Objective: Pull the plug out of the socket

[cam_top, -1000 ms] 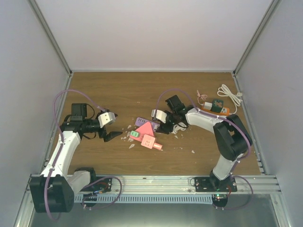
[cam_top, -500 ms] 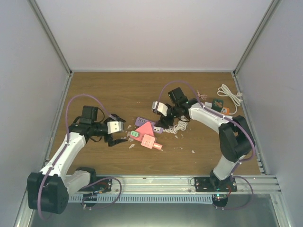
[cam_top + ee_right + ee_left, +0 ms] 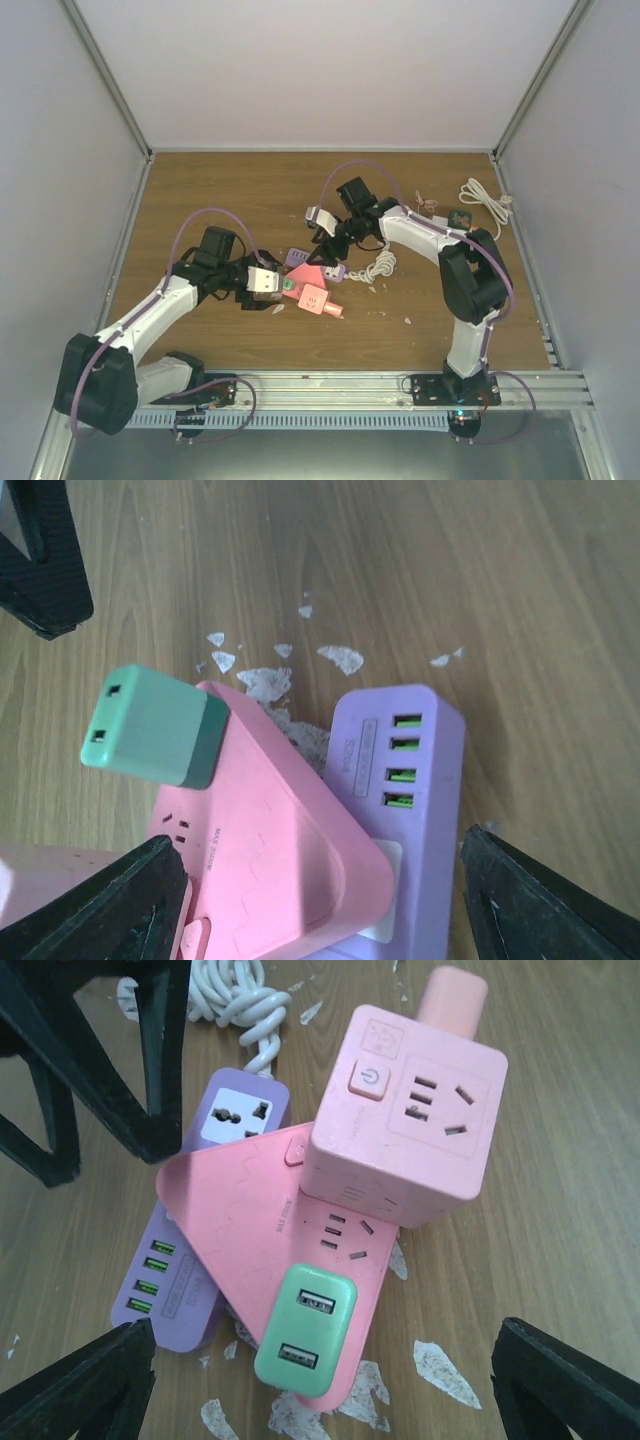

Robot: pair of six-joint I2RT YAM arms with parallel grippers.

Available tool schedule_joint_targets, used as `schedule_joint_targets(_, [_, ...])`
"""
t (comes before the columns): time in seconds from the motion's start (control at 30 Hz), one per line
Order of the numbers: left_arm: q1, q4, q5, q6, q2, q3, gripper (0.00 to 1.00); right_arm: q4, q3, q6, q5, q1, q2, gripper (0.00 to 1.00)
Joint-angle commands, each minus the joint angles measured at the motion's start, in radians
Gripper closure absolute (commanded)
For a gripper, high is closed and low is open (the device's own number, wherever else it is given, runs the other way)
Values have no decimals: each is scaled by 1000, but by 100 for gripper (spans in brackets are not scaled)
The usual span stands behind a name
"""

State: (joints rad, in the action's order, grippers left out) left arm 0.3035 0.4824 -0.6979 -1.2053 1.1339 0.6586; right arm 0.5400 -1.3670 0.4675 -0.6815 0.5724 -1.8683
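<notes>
Left claw (image 3: 268,287) is standing wide open and holding nothing, its tips flanking the green charger (image 3: 303,1332) at the corner of the pink triangle block (image 3: 250,1230). Right claw (image 3: 327,247) is hanging open over the purple strip (image 3: 400,780), gripping nothing. The orange socket (image 3: 474,232) is lying at the right of the top view near the side wall, largely covered by the right arm, with its dark plug (image 3: 459,217) showing. It is well apart from both claws. Bare surface (image 3: 240,190) is lying open toward the back wall.
</notes>
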Motion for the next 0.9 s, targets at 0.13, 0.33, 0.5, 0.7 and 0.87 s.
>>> schedule_joint_targets(0.13, [51, -157, 68, -31, 75, -15, 11, 28, -30, -34, -16, 14, -95, 25])
schedule_joint_targets(0.33, [58, -186, 73, -46, 119, -11, 17, 20, -24, -25, -16, 14, -144, 32])
schedule_joint_targets(0.5, [67, -214, 90, -54, 135, -25, 26, 23, -26, -19, -28, 14, -171, 36])
schedule_joint_targets(0.7, [76, -249, 110, -80, 137, -49, 34, 26, -37, -19, -48, 14, -206, 40])
schedule_joint_targets(0.87, [75, -255, 121, -98, 158, -57, 43, 47, -66, -25, -83, 14, -224, 34])
